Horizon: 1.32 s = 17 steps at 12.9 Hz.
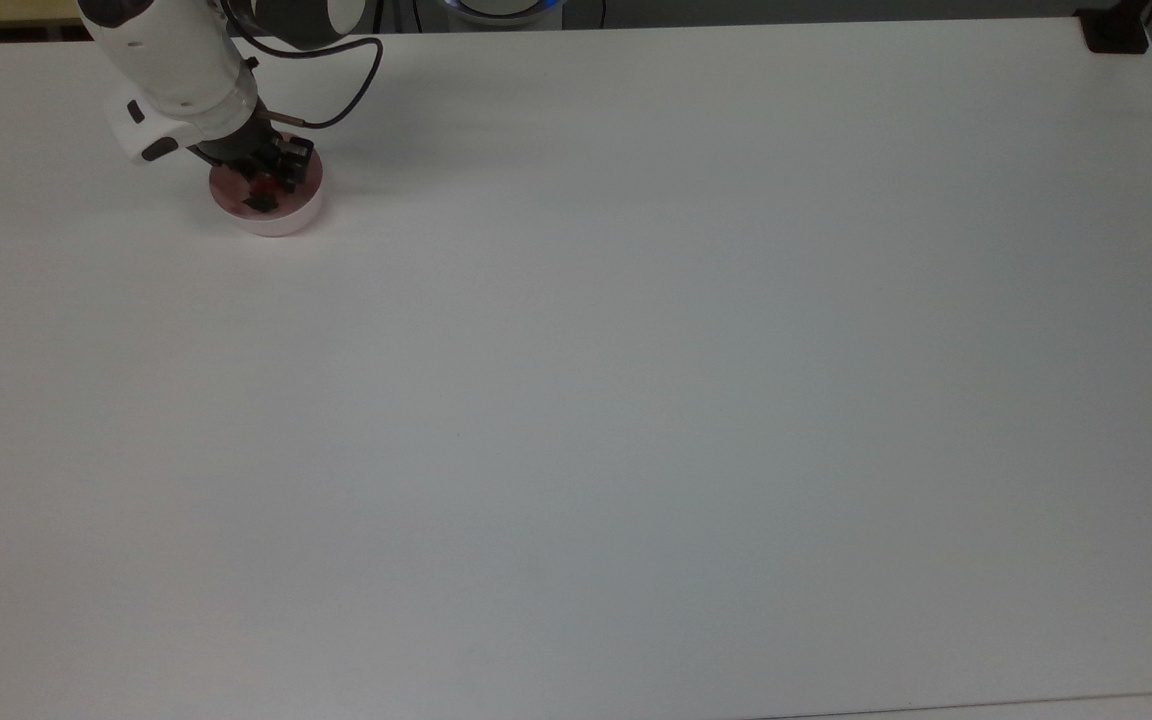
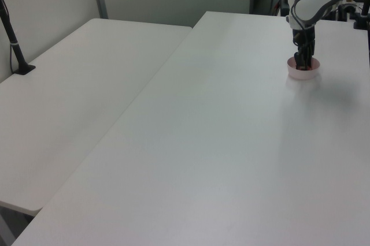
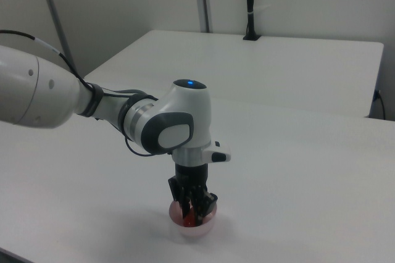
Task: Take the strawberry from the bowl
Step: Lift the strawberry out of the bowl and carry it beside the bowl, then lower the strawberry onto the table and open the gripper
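The gripper (image 3: 192, 212) reaches down into the bowl (image 1: 288, 217) at the table's (image 1: 636, 350) ten o'clock in the top view, fingers closed on the strawberry (image 1: 262, 190), which looks light, hard and slick, best pinched across its red middle.

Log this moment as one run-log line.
phase: grasp | claw: down inside pink bowl, fingers around strawberry | lift: not yet | bowl: on white table, top view's upper left
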Motion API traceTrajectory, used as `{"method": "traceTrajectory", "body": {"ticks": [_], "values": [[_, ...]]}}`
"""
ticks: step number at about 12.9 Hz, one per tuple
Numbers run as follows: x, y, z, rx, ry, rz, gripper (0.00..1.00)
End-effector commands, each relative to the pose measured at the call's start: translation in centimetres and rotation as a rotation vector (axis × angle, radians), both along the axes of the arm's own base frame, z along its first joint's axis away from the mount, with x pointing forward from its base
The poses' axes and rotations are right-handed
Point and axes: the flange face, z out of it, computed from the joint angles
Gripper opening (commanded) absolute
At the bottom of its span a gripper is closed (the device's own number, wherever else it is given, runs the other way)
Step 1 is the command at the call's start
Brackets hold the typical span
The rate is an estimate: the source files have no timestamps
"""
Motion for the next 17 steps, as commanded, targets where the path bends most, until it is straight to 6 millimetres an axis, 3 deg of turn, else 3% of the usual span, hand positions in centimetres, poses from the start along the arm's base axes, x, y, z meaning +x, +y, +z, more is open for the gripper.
{"method": "traceTrajectory", "body": {"ticks": [1, 2, 3, 4, 8, 11, 12, 14, 16, 17], "values": [[0.1, -0.2, 5.8, 0.03, -0.016, -0.018, 0.2], [0.0, -0.7, 7.3, 0.055, -0.01, -0.007, 0.2], [-0.4, -2.1, 9.6, 0.084, -0.033, 0.021, 0.2], [-1.0, -3.7, 10.7, 0.087, -0.049, 0.043, 0.2], [-5.2, -12.7, 10.5, 0.065, -0.117, 0.272, 0.23], [-8.1, -19.2, 6.7, 0.021, -0.11, 0.321, 0.23], [-8.2, -20.1, 5.8, -0.002, -0.116, 0.311, 0.23], [-7.9, -20.7, 2.2, -0.018, -0.094, 0.3, 0.23], [-7.9, -20.5, 0.6, -0.041, -0.106, 0.303, 0.26], [-7.8, -20.4, 0.2, -0.04, -0.103, 0.305, 0.34]]}}
